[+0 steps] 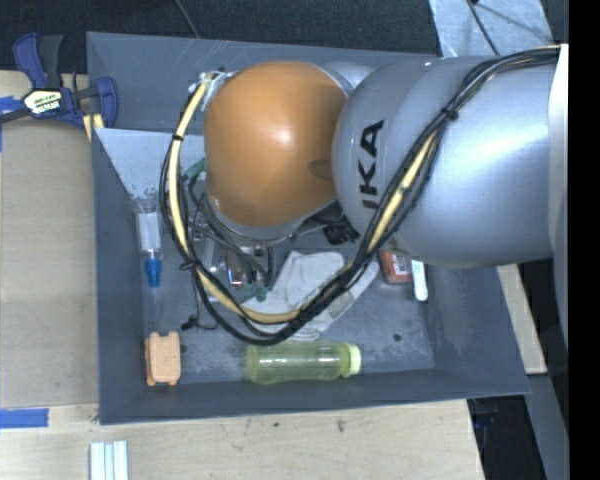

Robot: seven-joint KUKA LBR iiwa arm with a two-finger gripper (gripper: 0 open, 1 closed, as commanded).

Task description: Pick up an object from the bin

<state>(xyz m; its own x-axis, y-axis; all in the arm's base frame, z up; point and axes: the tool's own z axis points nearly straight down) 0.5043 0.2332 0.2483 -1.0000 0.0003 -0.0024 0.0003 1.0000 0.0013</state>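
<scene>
White, crumpled, soft-looking wad (cloth or wrapper, I can't say which) lies mid-bin, partly tucked under the wrist. It is the thing nearest the gripper and shows just to the view's right of it, close against the wrist hardware. It has no clear long axis.

I cannot tell whether the gripper is open or closed, because the orange cover and the cable loops hide it from above. I see nothing held.

Judgement: the gripper sits low over the wad's left edge, so a grasp here would likely catch an edge rather than the middle.

- Yellow-green clear bottle: below the wad, long axis left-right along the near wall, apart from the gripper.
- Tan block: lower-left corner.
- Blue-tipped syringe: lengthwise along the left wall.
- Red-and-white item and white marker: view's right, beside the arm.
- Grey bin round all of it.
</scene>
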